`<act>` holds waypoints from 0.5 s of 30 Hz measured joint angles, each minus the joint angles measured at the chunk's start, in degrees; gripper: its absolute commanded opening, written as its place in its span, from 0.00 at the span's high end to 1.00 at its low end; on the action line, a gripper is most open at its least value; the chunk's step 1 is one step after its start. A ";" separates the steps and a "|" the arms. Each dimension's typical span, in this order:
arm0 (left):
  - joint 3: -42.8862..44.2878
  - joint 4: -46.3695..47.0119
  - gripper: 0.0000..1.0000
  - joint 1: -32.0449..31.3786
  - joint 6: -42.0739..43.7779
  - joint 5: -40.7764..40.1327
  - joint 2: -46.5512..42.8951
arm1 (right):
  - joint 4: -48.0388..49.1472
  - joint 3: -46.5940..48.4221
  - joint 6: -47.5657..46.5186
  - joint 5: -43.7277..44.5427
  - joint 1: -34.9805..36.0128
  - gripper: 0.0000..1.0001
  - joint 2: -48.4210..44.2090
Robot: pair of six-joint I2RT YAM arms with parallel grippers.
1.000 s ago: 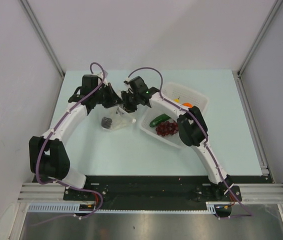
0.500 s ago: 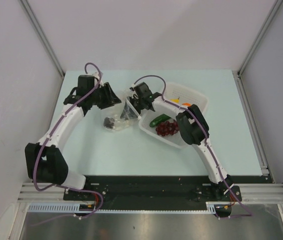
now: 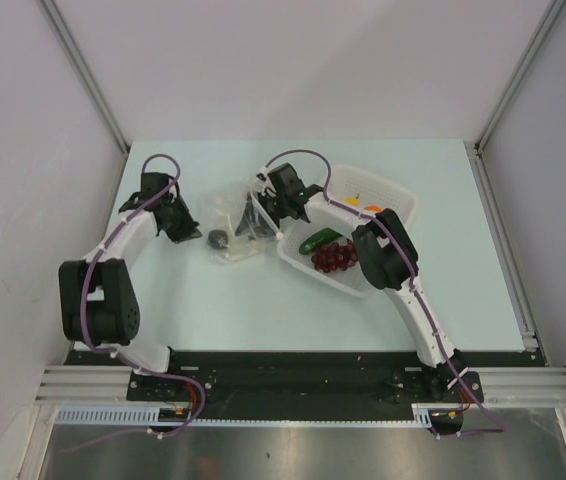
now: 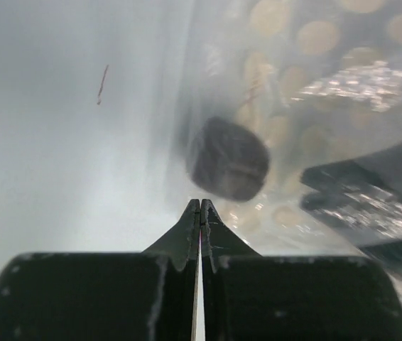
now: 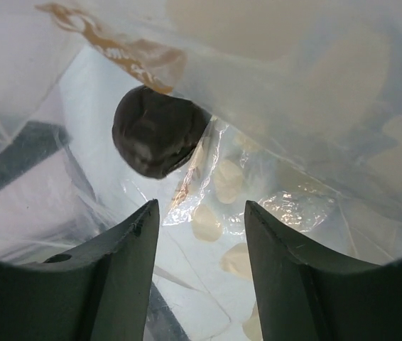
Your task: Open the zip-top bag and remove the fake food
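Zip-top bag crumpled on table just left of white basket, 1 small dark round fruit seen through its film, left gripper fingers pressed together beside bag, right gripper fingers apart at the film, cucumber and grape bunch in basket

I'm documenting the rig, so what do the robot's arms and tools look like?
Both the left arm and right arm have white shells, black joints, a purple cable along each. The left tool and right tool are black and tapered.
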 measured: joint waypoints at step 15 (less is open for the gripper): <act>1.33 2.99 1.00 0.57 0.39 1.29 8.98 | 0.35 0.68 -0.20 -1.64 0.72 0.34 0.00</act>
